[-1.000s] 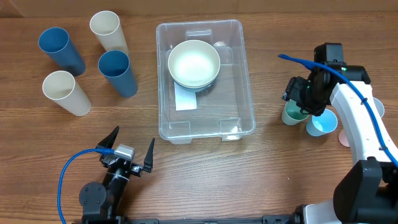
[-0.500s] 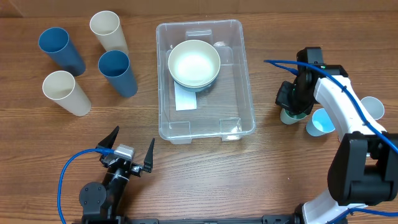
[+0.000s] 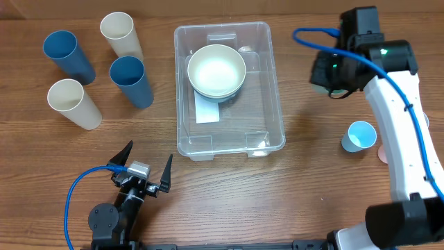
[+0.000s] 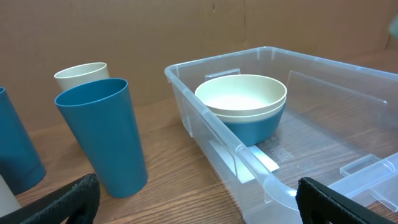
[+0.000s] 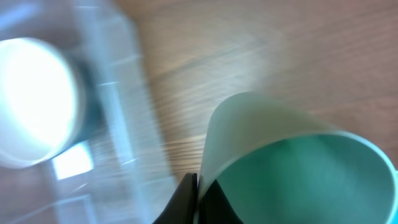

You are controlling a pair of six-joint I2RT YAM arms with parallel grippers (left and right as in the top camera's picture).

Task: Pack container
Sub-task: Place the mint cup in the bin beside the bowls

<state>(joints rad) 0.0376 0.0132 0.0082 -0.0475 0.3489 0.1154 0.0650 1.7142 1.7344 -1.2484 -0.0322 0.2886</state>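
Container [image 3: 243, 118] sits mid-table, cups [image 3: 128, 80] to its left. It's a clear rect. bin w/ rounded corners, a rim all round, a white label [image 3: 207, 111] on the floor and stacked bowls [image 3: 216, 69] at the far end. Prob. light, thin-walled, a bit flexy and slick, so best taken by the rim at a short side, not the flat walls. Right gripper [image 5: 198, 186] is clenched on the wall of a mint cup [image 5: 292, 155], right of the bin; the cup's lifted clear of the table. Left gripper [image 3: 146, 161] is spread wide, empty, by the near edge.
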